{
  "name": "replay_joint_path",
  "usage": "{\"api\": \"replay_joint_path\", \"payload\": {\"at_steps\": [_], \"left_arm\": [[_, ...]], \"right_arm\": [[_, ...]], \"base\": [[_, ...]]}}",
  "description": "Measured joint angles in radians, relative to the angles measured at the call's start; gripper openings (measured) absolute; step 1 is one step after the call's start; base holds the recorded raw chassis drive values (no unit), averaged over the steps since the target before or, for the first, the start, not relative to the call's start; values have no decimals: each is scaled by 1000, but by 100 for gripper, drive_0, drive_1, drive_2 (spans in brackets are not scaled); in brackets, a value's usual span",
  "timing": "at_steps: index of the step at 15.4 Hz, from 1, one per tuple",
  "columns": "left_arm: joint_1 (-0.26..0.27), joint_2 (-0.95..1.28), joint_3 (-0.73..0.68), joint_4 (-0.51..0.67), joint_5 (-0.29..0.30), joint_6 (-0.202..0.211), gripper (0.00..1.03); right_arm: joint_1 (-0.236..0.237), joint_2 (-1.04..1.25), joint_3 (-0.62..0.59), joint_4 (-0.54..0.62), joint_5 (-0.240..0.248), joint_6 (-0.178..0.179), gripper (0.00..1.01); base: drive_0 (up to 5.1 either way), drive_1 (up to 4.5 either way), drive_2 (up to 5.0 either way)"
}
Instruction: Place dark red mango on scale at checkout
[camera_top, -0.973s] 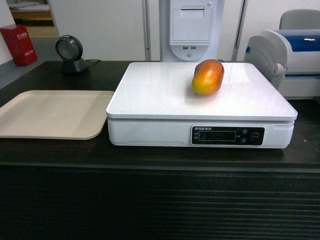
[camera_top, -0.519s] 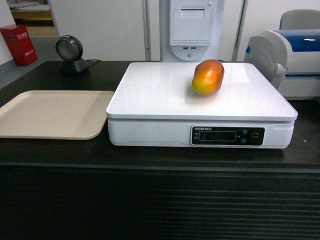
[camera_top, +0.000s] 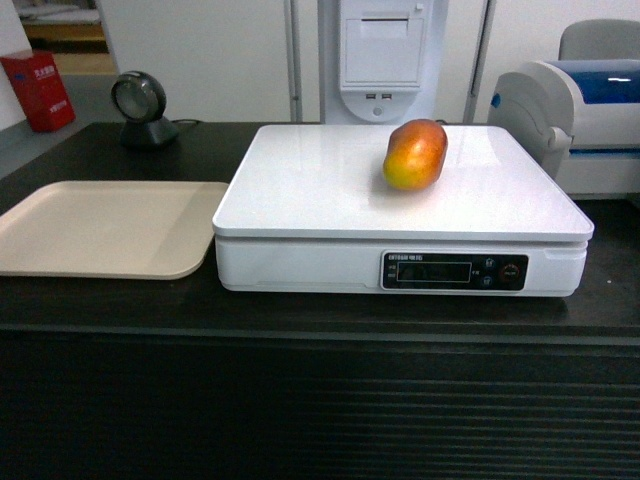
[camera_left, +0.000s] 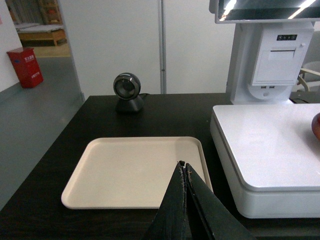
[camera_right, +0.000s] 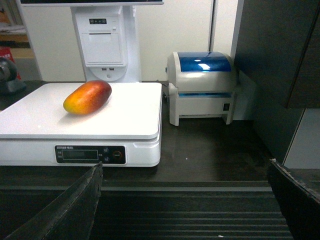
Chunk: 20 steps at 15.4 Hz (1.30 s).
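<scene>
Dark red mango (camera_top: 415, 153): smooth oval fruit, deep red on top shading to orange-yellow at its near end; it lies on its side on the platter, right of centre and toward the far edge, with nothing touching it.
Scale (camera_top: 400, 225): wide flat white box with rounded corners; the glossy square platter reflects the fruit, and a dark display strip with small buttons sits in the front face, right of centre.
Checkout (camera_top: 320, 400): dark counter with a matte black top and a front ribbed in horizontal grooves; the scale stands on it near the front edge.
Tray (camera_top: 100, 228): beige, shallow, matte, with rounded corners and a low rim; just left of the scale.
Scanner (camera_top: 145, 108): dark round head on a short stand, at the far left of the counter.
Label printer (camera_top: 575, 120): white rounded body with a blue translucent lid, right of the scale and further back.
Receipt unit (camera_top: 382, 50): white upright column with a paper slot, behind the scale.
Red box (camera_top: 38, 90): on the floor, far left.
Left gripper (camera_left: 183, 167): black tapered jaws pressed together to a point, in front of the counter, short of the tray, holding nothing.
Right gripper (camera_right: 185, 200): two black jaw tips at the lower corners of its wrist view, spread wide apart, near the counter's front edge, well apart from the mango.
</scene>
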Motion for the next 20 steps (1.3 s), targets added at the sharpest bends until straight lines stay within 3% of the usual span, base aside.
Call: {"api": "replay_joint_path", "payload": {"at_steps": [7, 15, 16, 20], "left_arm": [[0, -219, -194, -35, 0, 0, 2], [0, -446, -273, -174, 0, 0, 2], [0, -459, -300, -150, 0, 0, 2], [0, -561, -300, -253, 0, 0, 2]], "right_arm": [[0, 0, 0, 0, 0, 0, 98], [0, 0, 0, 0, 0, 0, 98], [0, 0, 0, 0, 0, 0, 98], [0, 0, 0, 0, 0, 0, 98]], "base": [[0, 0, 0], [0, 0, 0], [0, 0, 0], [0, 0, 0]]}}
